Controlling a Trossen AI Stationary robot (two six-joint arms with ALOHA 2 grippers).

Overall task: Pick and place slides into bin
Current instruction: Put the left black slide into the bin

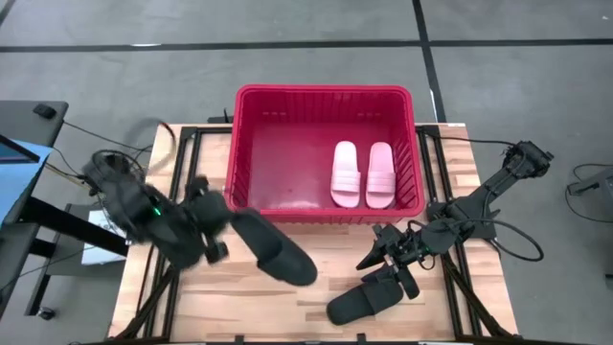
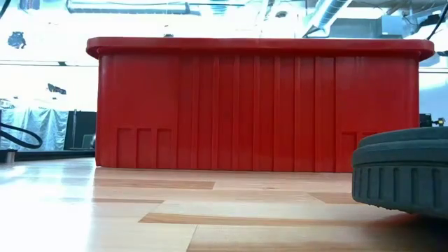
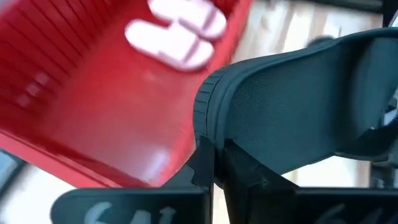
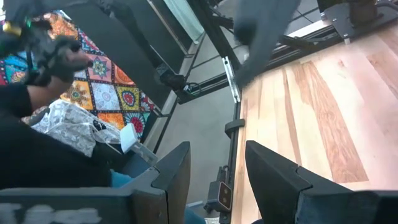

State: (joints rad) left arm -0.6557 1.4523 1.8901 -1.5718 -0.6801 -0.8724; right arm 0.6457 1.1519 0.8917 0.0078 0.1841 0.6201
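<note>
Reaching in from the table's left side, the left arm angles toward the centre with its left gripper (image 1: pixel 235 230) pinched tight on the heel end of one black slide (image 1: pixel 278 251), which sticks out from the fingers toward the middle of the table, just in front of the bin's near left corner; whether its far end touches the wood cannot be told from above. In the left wrist view this slide (image 3: pixel 298 106) fills the frame beyond the dark fingers (image 3: pixel 205 168), sole ribbing visible, with the red bin (image 3: pixel 93 106) behind it. The right arm folds in from the right rear edge, its right gripper (image 1: pixel 383 251) high over the table beside the second black slide (image 1: pixel 364 300); the jaws stand parted with nothing between them, as the right wrist view shows bare wood (image 4: pixel 311 106) past the fingers (image 4: pixel 273 168). Count: four slides in all. Two pale pink slides (image 1: pixel 363 174) lie side by side, straps up, in the right half of the bin (image 1: pixel 326 93). Two black ones are outside it, one gripped, one lying on the table (image 1: pixel 220 316) near the front right. Bins: one, at the table's rear centre.
</note>
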